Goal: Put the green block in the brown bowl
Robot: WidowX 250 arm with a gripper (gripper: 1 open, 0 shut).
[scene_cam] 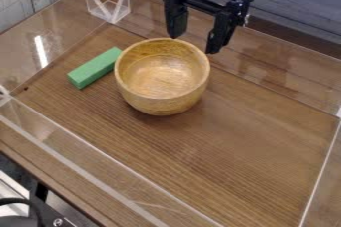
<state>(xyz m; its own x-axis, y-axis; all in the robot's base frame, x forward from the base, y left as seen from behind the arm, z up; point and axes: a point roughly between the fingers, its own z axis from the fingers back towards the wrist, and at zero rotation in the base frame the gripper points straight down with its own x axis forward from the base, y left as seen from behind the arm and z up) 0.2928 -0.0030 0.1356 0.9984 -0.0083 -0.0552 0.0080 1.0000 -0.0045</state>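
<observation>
The robot gripper (194,32), spread wide and holding nothing, hangs at upper centre; it should line up squarely over the green block (95,67) at centre left, avoiding the brown bowl's (163,97) rim

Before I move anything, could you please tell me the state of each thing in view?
Gripper: open, above the bowl's far rim, holding nothing.
Green block: lying flat beside the bowl, outside it.
Brown wooden bowl: upright, empty.

The camera looks down obliquely at the tabletop (240,136).
</observation>
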